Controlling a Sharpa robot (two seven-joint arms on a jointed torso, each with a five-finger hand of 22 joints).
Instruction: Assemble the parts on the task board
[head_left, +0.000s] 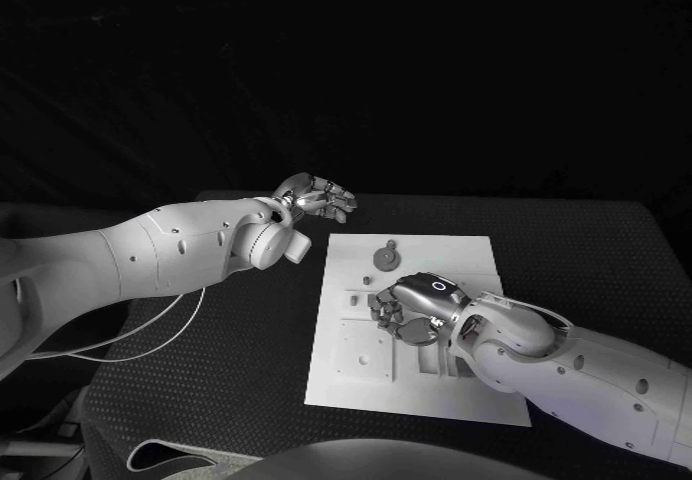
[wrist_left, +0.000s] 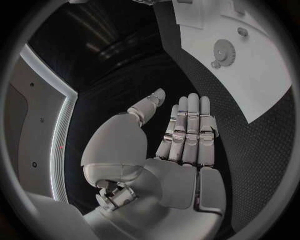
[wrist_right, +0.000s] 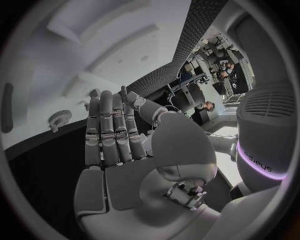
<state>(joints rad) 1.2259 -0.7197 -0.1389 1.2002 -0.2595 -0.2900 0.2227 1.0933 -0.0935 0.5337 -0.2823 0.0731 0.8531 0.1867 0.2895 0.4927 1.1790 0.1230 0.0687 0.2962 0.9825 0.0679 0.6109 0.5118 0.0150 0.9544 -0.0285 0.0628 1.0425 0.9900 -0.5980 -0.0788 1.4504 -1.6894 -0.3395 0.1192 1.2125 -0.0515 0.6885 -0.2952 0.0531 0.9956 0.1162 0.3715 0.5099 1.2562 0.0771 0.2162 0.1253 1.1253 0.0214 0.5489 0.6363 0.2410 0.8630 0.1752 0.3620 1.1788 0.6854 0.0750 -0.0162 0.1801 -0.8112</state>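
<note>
The white task board (head_left: 433, 385) lies in the middle of the black table. A grey gear-shaped part (head_left: 388, 257) sits on its far end, also seen as the gear (wrist_left: 224, 49) and the gear (wrist_right: 60, 117). My right hand (head_left: 411, 312) hovers low over the board's middle, above its raised fixtures; the right hand (wrist_right: 115, 130) has its fingers straight and side by side, with a small part between thumb and index finger. My left hand (head_left: 317, 197) hangs over the bare table beyond the board's far left corner; the left hand (wrist_left: 181, 135) is flat and holds nothing.
The board (wrist_left: 250, 75) has slots and small raised blocks (head_left: 361, 350) on its left half. A thin white cable (head_left: 144, 345) loops over the table under my left arm. The table's far edge (head_left: 433, 198) runs just behind the left hand.
</note>
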